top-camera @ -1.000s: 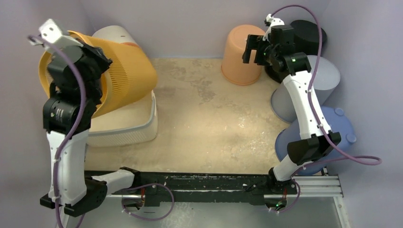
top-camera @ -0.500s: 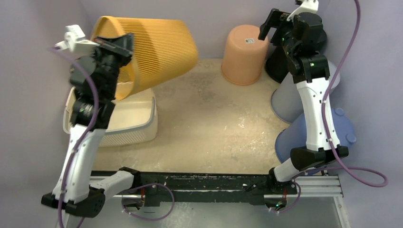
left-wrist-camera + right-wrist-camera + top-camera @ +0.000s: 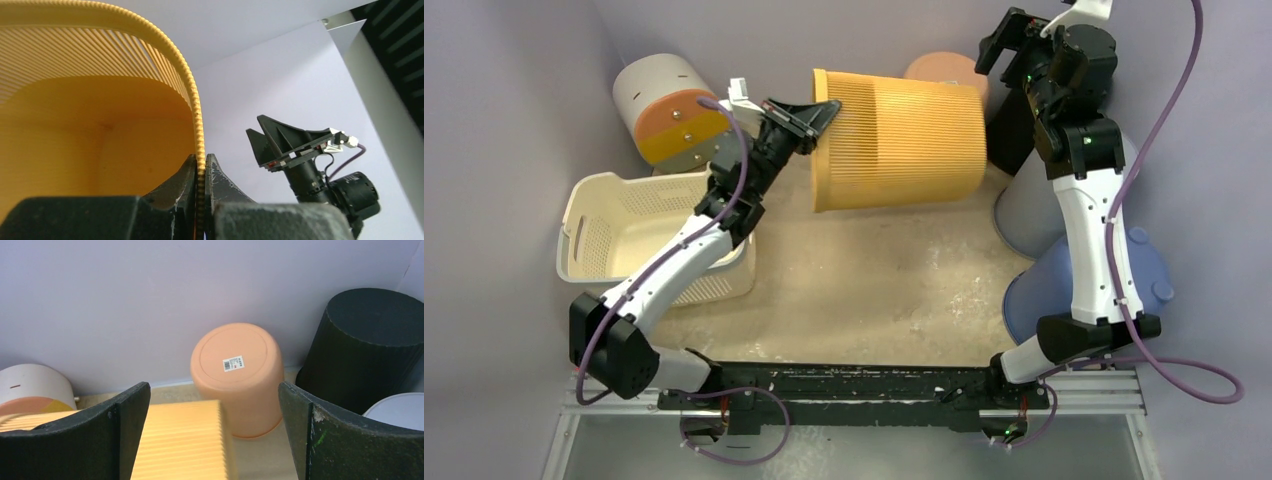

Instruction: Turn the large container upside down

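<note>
The large container is a yellow ribbed bin, held in the air on its side at the back centre, mouth to the left and base to the right. My left gripper is shut on its rim; the left wrist view shows both fingers pinching the ribbed edge with the yellow inside to the left. My right gripper hangs high at the back right, open and holding nothing. In the right wrist view its fingers frame the container's base end below.
A cream laundry basket sits at the left. A white drum with an orange lid lies behind it. An upside-down salmon bucket, a black bin, a grey bin and a blue bin crowd the right side.
My left arm has swung the yellow container from the far left, above the basket, to the back centre, turning its mouth leftward. My right gripper has risen and stays open.
</note>
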Motion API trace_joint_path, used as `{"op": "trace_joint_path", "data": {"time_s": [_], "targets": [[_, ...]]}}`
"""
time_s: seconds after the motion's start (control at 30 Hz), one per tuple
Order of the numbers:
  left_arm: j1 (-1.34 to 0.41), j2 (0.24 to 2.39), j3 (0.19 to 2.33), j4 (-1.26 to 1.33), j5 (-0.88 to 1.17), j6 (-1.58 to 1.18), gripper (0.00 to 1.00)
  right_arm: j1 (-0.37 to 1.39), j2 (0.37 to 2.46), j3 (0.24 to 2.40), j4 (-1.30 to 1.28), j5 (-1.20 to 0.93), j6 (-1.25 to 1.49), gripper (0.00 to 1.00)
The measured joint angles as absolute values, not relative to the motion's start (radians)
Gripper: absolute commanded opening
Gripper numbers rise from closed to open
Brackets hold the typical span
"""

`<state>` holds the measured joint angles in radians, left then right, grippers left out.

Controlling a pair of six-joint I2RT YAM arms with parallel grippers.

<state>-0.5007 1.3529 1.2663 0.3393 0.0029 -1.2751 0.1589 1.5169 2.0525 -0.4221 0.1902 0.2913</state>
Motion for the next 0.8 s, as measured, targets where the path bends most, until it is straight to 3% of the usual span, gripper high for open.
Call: {"op": "trace_joint_path", "data": {"time_s": [0.5, 0.8], "targets": [[-0.554, 1.542, 0.82, 0.986, -0.043, -1.674, 0.0, 0.149, 1.491, 1.999, -0.413, 0.192, 0.267, 1.0], [-0.69, 1.828, 0.8, 1.322, -0.16, -1.855, 0.0, 0.149, 1.491, 1.999, -0.413, 0.194, 0.257, 1.0]]}}
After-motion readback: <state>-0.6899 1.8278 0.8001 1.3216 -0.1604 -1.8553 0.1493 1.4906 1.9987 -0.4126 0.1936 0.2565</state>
